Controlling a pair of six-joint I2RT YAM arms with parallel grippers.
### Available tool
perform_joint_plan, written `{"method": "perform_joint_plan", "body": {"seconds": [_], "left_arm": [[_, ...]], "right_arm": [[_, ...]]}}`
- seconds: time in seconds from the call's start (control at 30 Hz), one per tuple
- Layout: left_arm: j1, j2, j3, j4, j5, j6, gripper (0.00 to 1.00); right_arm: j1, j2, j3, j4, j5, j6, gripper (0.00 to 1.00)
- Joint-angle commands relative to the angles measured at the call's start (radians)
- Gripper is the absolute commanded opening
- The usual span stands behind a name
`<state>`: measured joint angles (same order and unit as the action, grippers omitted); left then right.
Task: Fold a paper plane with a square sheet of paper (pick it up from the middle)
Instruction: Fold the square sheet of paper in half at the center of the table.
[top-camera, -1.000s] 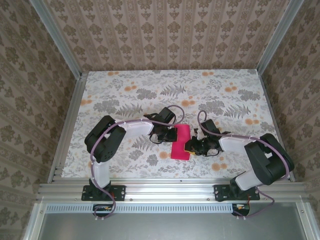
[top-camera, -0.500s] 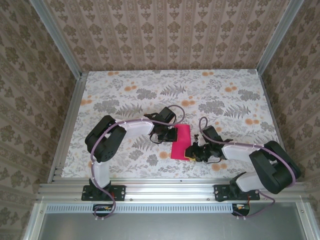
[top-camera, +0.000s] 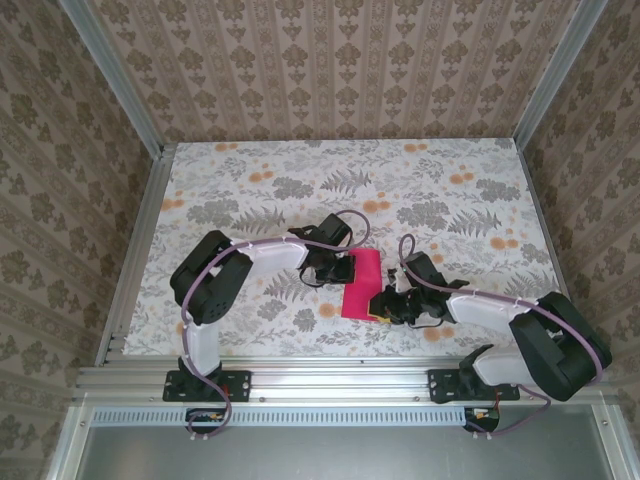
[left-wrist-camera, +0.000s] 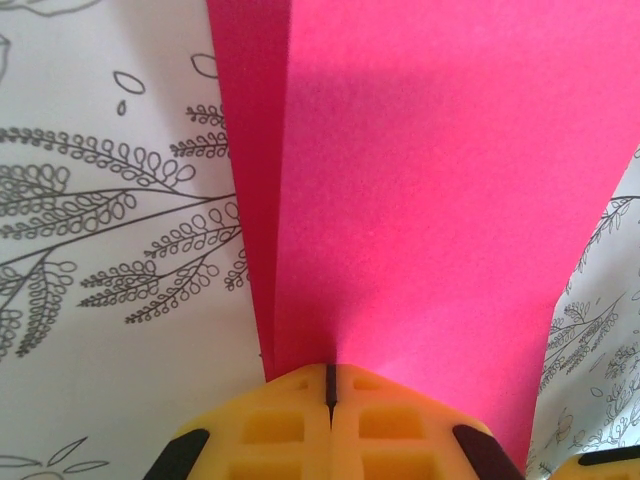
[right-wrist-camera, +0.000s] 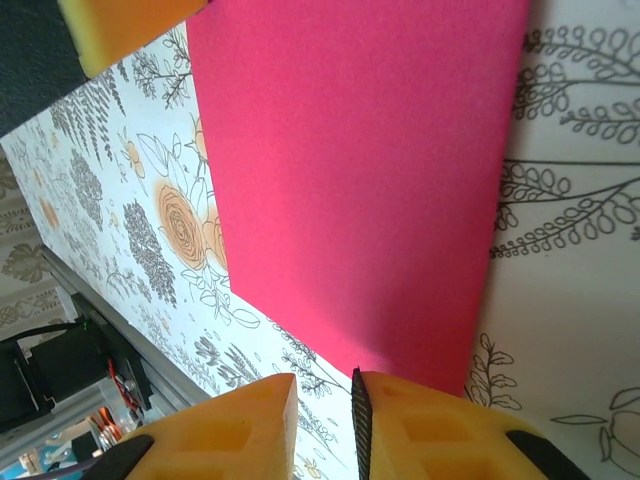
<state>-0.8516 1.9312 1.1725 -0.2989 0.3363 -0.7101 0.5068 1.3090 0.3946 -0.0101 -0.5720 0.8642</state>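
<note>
- We see the square sheet of paper (top-camera: 361, 285) lying on the floral-print table (top-camera: 250, 190), near the front edge and between the 2 arms. From above it reads as a narrow upright magenta rectangle.
- In the left wrist view the sheet (left-wrist-camera: 430, 200) has a long fold line down its left side, with a darker strip of the same paper beside it.
- The left gripper (top-camera: 343, 268) sits at the sheet's upper left edge. Its 2 yellow fingers are clenched together (left-wrist-camera: 328, 372), with their tips right at the paper. We cannot tell whether the sheet is nipped between them.
- The right gripper (top-camera: 382, 300) is at the sheet's lower right corner. Its jaws stand a narrow slit apart (right-wrist-camera: 325, 385), and the corner of the paper (right-wrist-camera: 360, 180) meets 1 finger. We cannot tell whether it has a grasp on the paper.
- The rest of the sheet rests flat on the print.
</note>
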Motion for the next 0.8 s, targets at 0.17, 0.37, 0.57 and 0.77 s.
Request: {"method": "perform_joint_plan", "body": {"seconds": [0.17, 0.37, 0.57, 0.77], "left_arm": [[-0.013, 0.039, 0.01, -0.076, -0.031, 0.03, 0.0], [-0.014, 0.038, 0.009, -0.086, -0.035, 0.034, 0.0], [-0.013, 0.04, 0.016, -0.096, -0.036, 0.041, 0.0], [-0.014, 0.046, 0.024, -0.103, -0.036, 0.041, 0.0]], "right_arm": [[0.004, 0.046, -0.075, 0.003, 0.036, 0.012, 0.23], [-0.014, -0.101, 0.047, -0.106, 0.071, -0.005, 0.24], [-0.113, -0.02, 0.149, -0.03, 0.087, -0.044, 0.25], [-0.136, 0.199, 0.22, 0.126, -0.016, -0.031, 0.23]]}}
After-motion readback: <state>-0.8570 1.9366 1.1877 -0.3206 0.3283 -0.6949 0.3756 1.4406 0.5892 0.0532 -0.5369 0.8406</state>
